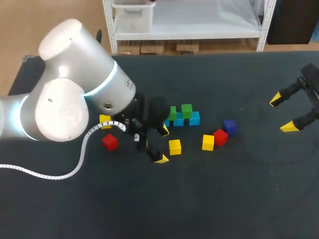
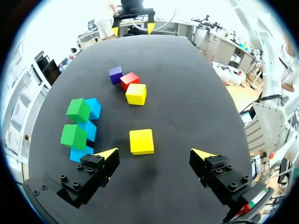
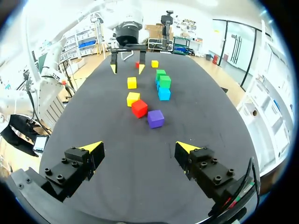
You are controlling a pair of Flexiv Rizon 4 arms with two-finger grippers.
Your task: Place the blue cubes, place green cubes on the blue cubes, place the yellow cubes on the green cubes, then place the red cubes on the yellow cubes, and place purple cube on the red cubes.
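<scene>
left gripper (image 2: 156,155) is spread wide with nothing in it, hanging just to the left of a yellow cube (image 2: 141,141) on the black table (image 2: 187,102). off to one side is the row of blue cubes (image 2: 88,130), with green cubes (image 2: 74,136) sitting on two of them. farther out a second yellow cube (image 2: 136,94), a red cube (image 2: 129,80) and the purple cube (image 2: 116,74) bunch together. right gripper (image 3: 139,147) is open and empty too, well apart from everything.

Dark table (image 1: 234,199) carries coloured cubes (image 1: 175,146) (several lying loose).
</scene>
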